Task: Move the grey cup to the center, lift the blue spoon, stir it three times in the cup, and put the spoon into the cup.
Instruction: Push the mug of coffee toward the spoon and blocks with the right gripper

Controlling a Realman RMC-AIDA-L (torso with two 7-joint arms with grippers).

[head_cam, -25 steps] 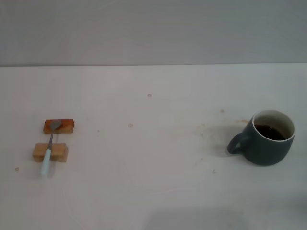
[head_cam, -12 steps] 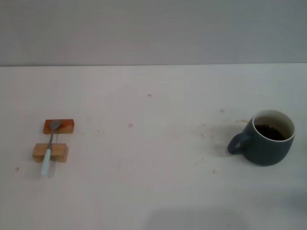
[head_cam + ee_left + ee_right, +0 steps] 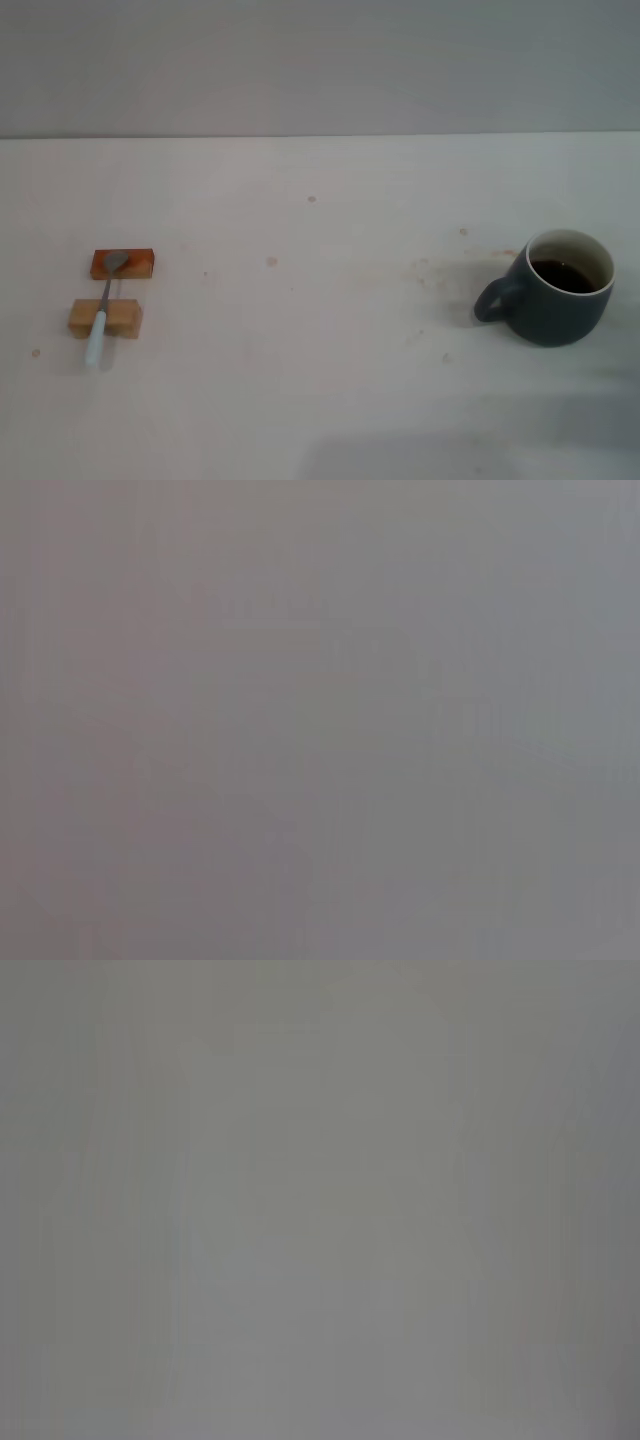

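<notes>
Landmark: grey cup [image 3: 553, 288].

Blue spoon [image 3: 103, 310] lies far to the cup's left, well apart from it, on the table [image 3: 320, 400]. It bridges two small wooden blocks. The metal bowl rests on the reddish-brown block [image 3: 123, 264], the farther one. The stem crosses the light wooden block [image 3: 105, 318], and the pale blue handle end overhangs that block toward the robot.

The cup stands upright on the table's right side, well off centre. Its loop handle points left, toward the spoon. The inner wall is white, with dark brown liquid inside.

Neither gripper shows in the head view, and both wrist views are blank grey. Finger state: cannot tell. Nothing is seen holding the spoon or the cup.
</notes>
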